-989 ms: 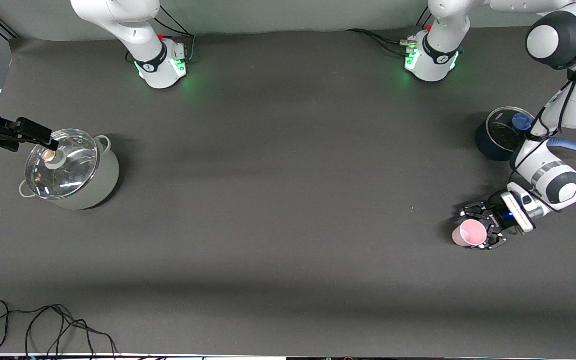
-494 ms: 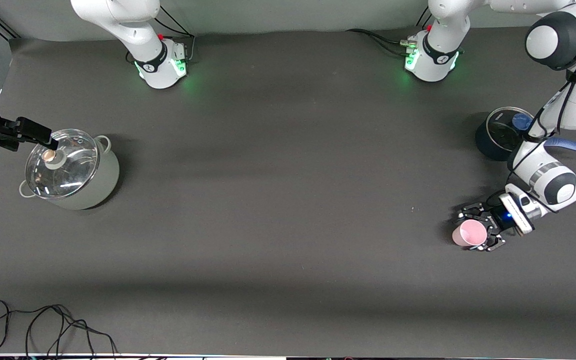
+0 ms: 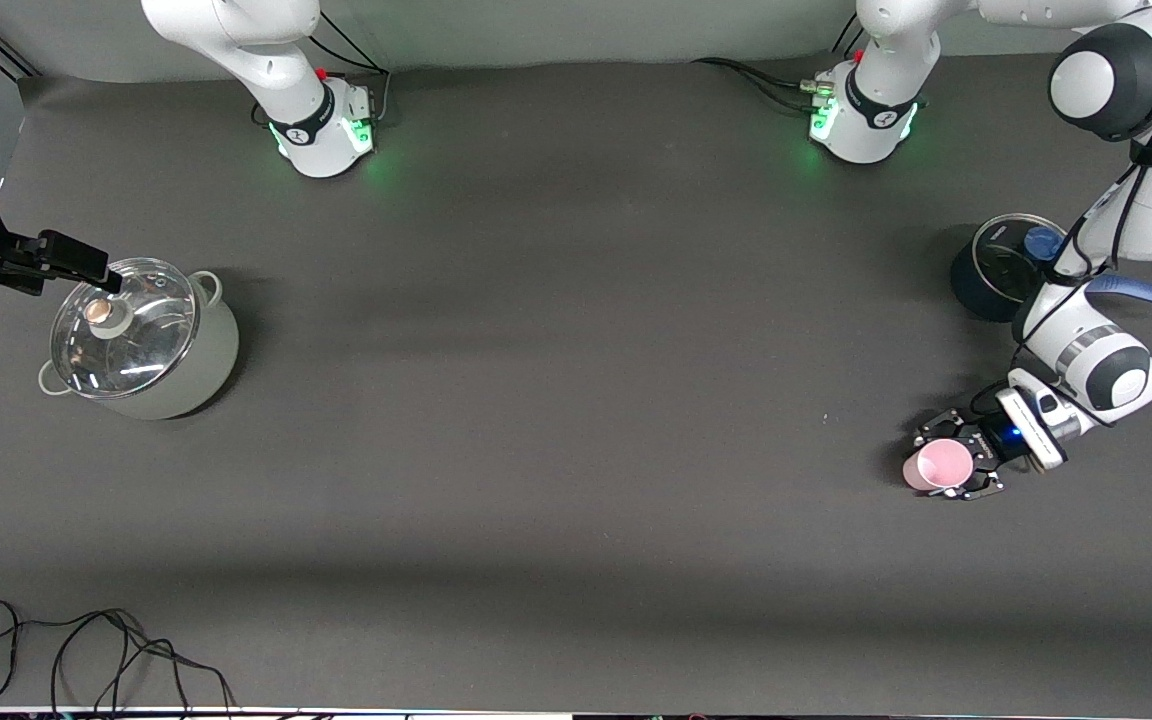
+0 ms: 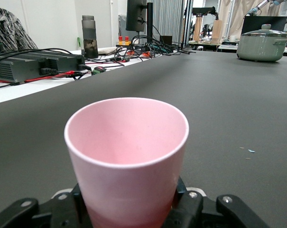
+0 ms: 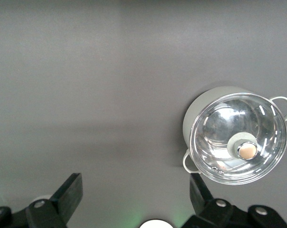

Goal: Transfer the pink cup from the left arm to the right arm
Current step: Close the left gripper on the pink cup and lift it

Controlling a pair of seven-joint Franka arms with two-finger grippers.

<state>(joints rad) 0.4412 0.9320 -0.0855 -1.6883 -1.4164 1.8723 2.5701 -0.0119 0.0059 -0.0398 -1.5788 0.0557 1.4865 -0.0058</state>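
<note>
The pink cup's (image 3: 939, 465) base is hidden where the left gripper's (image 3: 958, 462) fingers clamp it. The right gripper (image 3: 86, 265), fingers spread apart and empty, hangs beside the pot lid (image 3: 123, 327).

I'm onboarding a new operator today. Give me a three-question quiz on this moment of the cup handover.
1. True or false: the left gripper is shut on the pink cup.
2. The right gripper is over which thing? A) the dark pot B) the grey pot with a glass lid C) bare table
3. Fill in: the dark pot sits toward the ___ arm's end of the table.

Key:
1. True; its jaws press the cup's lower wall on both sides.
2. B, the grey pot; its jaws are open, holding nothing.
3. left
</note>
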